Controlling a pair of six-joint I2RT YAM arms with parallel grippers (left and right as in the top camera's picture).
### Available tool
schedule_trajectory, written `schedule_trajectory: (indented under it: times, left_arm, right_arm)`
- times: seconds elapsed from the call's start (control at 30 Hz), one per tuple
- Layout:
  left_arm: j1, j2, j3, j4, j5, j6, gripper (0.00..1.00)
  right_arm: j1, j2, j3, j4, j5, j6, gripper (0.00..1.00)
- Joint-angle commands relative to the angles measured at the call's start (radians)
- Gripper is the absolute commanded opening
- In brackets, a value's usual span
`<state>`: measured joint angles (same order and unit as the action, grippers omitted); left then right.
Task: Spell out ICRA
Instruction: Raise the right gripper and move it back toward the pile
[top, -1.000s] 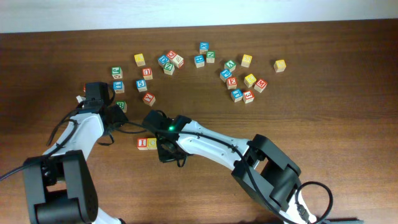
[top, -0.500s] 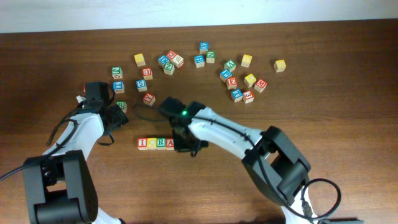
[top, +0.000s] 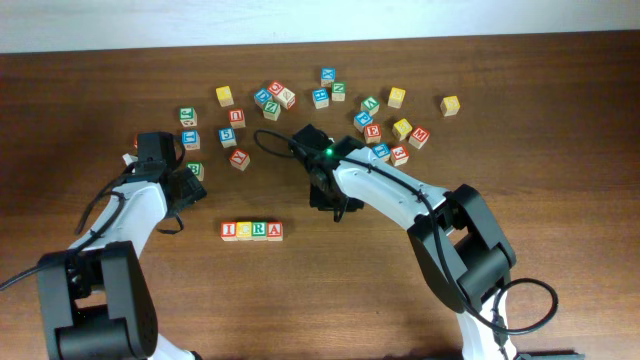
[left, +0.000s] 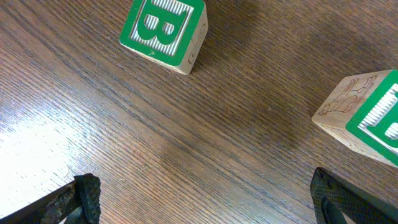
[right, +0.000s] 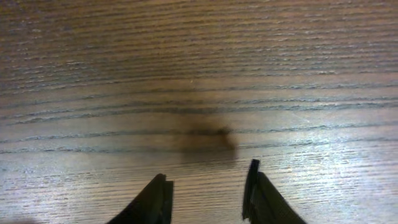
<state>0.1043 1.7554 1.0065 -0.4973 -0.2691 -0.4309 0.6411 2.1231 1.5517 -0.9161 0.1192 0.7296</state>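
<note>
**Overhead view.** ICRA row (top: 252, 231) lies on the desk (top: 560, 220), left of desk centre and approx. parallel to the far edge, with its four cubes touching side by side. From the left-edge end: I cube (top: 229, 231) (red letter), yellow-faced cube (top: 244, 231), R cube (top: 259, 231) (green letter), A cube (top: 274, 231) (red letter). The other alphabet cubes (top: 275, 98) are scattered in loose groups between the row and the far edge. A lone yellow cube (top: 450, 104) sits furthest toward the right edge.

**Right wrist view.** Right gripper (right: 208, 177) has its jaws parted a moderate way and holds nothing; only wood grain shows between the fingers (right: 155, 199). A dark patch (right: 208, 134) marks the grain just ahead of the tips. In the overhead view this gripper is over bare desk between the row and the scatter. It is on the right-edge side of the A cube, apart from it and touching no cube.

**Left wrist view.** Left gripper (left: 202, 186) has its jaws spread wide and is empty, with one finger at each side of the view and bare desk between. Green B cube (left: 163, 31) lies ahead of it, and a second green-faced cube (left: 367, 121) is toward the right finger. Neither cube touches a finger. In the overhead view this gripper is toward the desk's left edge, well apart from the row.
</note>
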Motion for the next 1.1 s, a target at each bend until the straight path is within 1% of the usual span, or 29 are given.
schedule_trajectory:
  times: [0.0,0.1,0.13,0.17,0.2,0.27,0.33,0.4,0.43,0.53,0.7,0.83,0.9,1.07]
  left_arm:
    - [0.002,0.008,0.010,-0.001,0.000,-0.002,0.99]
    - [0.002,0.008,0.010,-0.001,0.000,-0.002,0.99]
    - [0.002,0.008,0.010,-0.001,0.000,-0.002,0.99]
    - [0.002,0.008,0.010,-0.001,0.000,-0.002,0.99]
    - [0.002,0.008,0.010,-0.001,0.000,-0.002,0.99]
    - [0.002,0.008,0.010,-0.001,0.000,-0.002,0.99]
    - [0.002,0.008,0.010,-0.001,0.000,-0.002,0.99]
    - [0.002,0.008,0.010,-0.001,0.000,-0.002,0.99]
    - [0.002,0.008,0.010,-0.001,0.000,-0.002,0.99]
    - [0.002,0.008,0.010,-0.001,0.000,-0.002,0.99]
    - [0.002,0.008,0.010,-0.001,0.000,-0.002,0.99]
    - [0.002,0.008,0.010,-0.001,0.000,-0.002,0.99]
    - [0.002,0.008,0.010,-0.001,0.000,-0.002,0.99]
    - [0.002,0.008,0.010,-0.001,0.000,-0.002,0.99]
  right_arm:
    - [-0.001,-0.033,-0.009,-0.021,0.061,0.000,0.28]
    - [-0.001,-0.033,-0.009,-0.034,0.074,0.000,0.29]
    - [-0.001,-0.033,-0.009,-0.035,0.076,0.000,0.41]
    - [-0.001,-0.033,-0.009,-0.035,0.080,0.000,0.57]
    - [-0.001,-0.033,-0.009,-0.035,0.097,0.000,0.66]
    - [-0.001,-0.033,-0.010,-0.040,0.142,0.000,0.77]
    - [-0.001,-0.033,-0.011,-0.051,0.183,0.000,0.83]
    - [-0.001,-0.033,-0.011,-0.053,0.201,0.000,0.95]
    - [-0.001,-0.033,-0.011,-0.053,0.208,0.000,0.99]
    - [-0.006,-0.033,-0.011,-0.036,0.208,-0.041,0.98]
    - [-0.029,-0.033,-0.011,-0.003,0.207,-0.202,0.98]
    - [-0.070,-0.033,-0.011,-0.002,0.208,-0.251,0.99]
    - [-0.095,-0.033,-0.011,0.000,0.207,-0.307,0.99]
    - [-0.148,-0.033,-0.011,-0.004,0.208,-0.314,0.98]
